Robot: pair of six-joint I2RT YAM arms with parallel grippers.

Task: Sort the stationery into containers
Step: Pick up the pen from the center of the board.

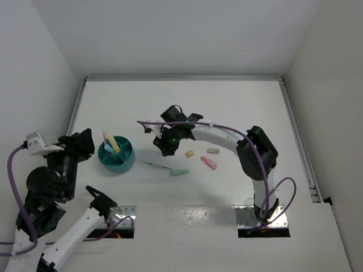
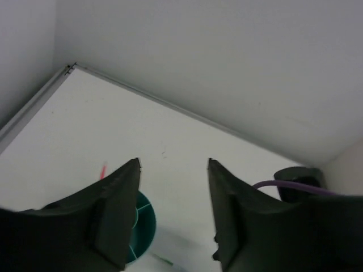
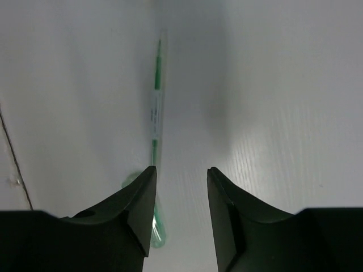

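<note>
**Green pen [image 3: 156, 107]: offset to one side of the right tool, long axis square to the closing line**

You have the green pen lying flat on the table [image 1: 227, 113], between the cup [image 1: 126, 166] and the pink marker [image 1: 209, 162], touching neither. In the top view its thin tip points toward the cup and its pale capped end lies toward the marker.

Right tool [image 3: 181, 170]: fingers apart, nothing between them. In the right wrist view the pen runs straight away from the camera, so its long axis crosses the line on which the fingers close. No turn of the wrist appears to be needed.

The fault is sideways. The pen is not in the gap; its near end disappears behind the finger on that view's left side. On this evidence you should shift the tool toward that side before closing, or that finger is likely to land on the barrel. How high the tool stands above the table cannot be told.

Left tool [image 2: 173, 164]: fingers apart and empty, on the far side of the cup from the pen. The right arm is plainly the nearer.
</note>
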